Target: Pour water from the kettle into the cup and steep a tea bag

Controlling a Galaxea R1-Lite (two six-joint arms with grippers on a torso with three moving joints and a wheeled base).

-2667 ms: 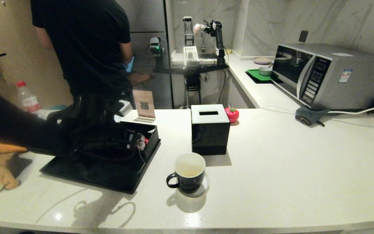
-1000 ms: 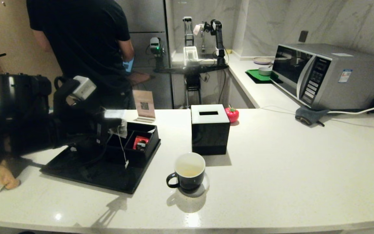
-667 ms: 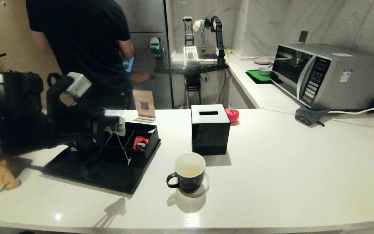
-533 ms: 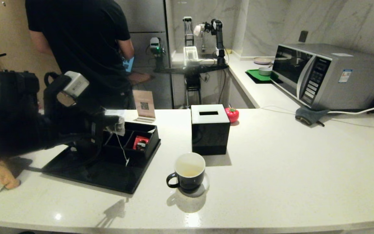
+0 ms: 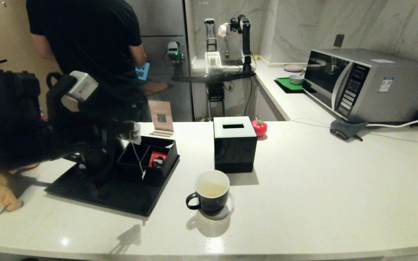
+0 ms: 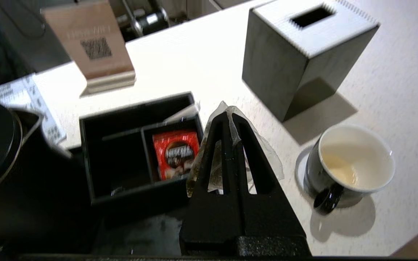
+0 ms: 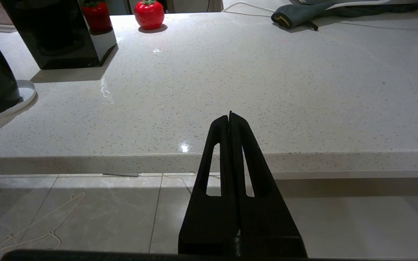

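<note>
Your left gripper (image 6: pixel 229 117) clamps tea bag (image 6: pixel 270 159) above black tray (image 5: pixel 85 194); cup (image 5: pixel 210 191) on pale speckled counter (image 5: pixel 321 188); right gripper (image 7: pixel 230 116) closed, below counter edge.

Dim room; overhead glare on the countertop (image 5: pixel 303 181), hard shadows.

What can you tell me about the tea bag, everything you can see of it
The tea bag is a small translucent greyish mesh pouch with dark leaves showing through, crumpled where the left gripper has its jaws shut on it. It is lifted clear of the black compartment box, held above its edge, left of the cup. In the head view a thin white string hangs from it, ending in a small tag. Only the gripper touches it.
</note>
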